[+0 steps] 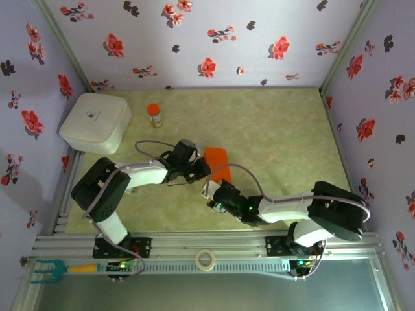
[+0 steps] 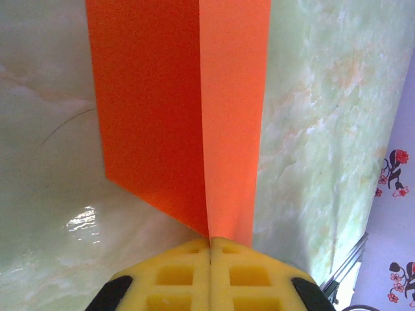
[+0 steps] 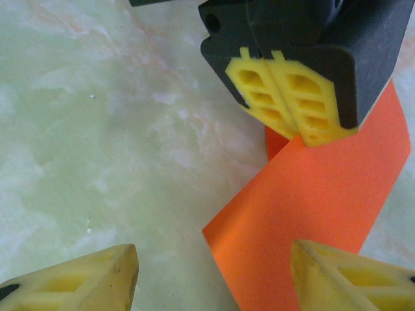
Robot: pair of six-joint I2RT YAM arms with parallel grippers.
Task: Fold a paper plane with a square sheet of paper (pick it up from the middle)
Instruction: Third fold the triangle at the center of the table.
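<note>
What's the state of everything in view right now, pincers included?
orange paper: folded along a crease, one end pinched
left pincer: shut on the paper's crease
right pincer: open, gripping nothing, paper just ahead of it
bottle: upright, orange cap on
white box: closed, at the back left corner
tape roll: lying flat on the front rail

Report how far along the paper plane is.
Done: the orange sheet carries one long crease. In hand: the left tool is shut on the sheet at that crease; the right tool is open close by. Left: nose and wing folds; no dart shape yet.
</note>
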